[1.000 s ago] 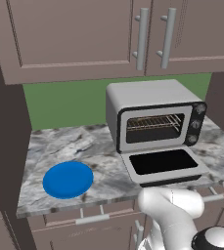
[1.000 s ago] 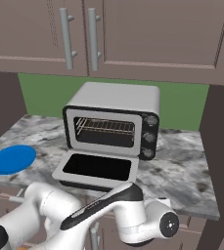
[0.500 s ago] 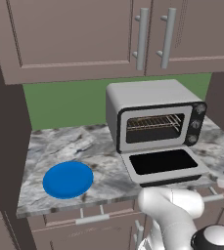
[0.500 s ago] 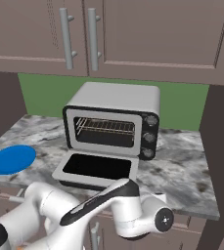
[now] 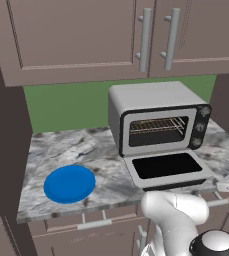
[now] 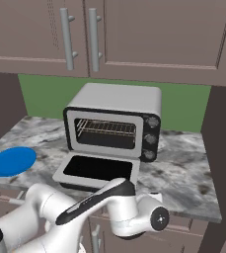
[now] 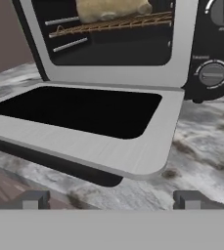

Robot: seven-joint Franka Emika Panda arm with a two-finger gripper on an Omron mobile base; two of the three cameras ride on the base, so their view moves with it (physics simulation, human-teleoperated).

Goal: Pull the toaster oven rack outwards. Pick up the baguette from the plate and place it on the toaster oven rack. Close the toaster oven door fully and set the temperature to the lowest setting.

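The silver toaster oven (image 5: 158,107) (image 6: 115,105) stands on the counter. Its door (image 5: 168,167) (image 6: 97,169) (image 7: 89,141) lies open and flat toward me. Inside, the tan baguette (image 7: 111,8) rests on the wire rack (image 7: 114,24) (image 5: 156,125) (image 6: 106,128), which sits within the cavity. The blue plate (image 5: 69,183) (image 6: 12,160) lies bare to the oven's left. My gripper (image 7: 112,200) hangs low, just in front of the door's front edge. It is open, with nothing between its fingertips (image 7: 35,199). Three dark knobs (image 7: 212,73) show on the right panel.
Upper cabinets with long bar handles (image 5: 158,37) (image 6: 80,37) hang above the oven. A dark side wall (image 6: 223,148) closes off the counter's right end. Marbled counter (image 5: 81,150) (image 6: 183,173) lies on both sides of the oven.
The arm has shifted slightly to the left in front of the counter, and more of the hand now shows at the right edge of the left base view. The oven, door and plate have not moved.
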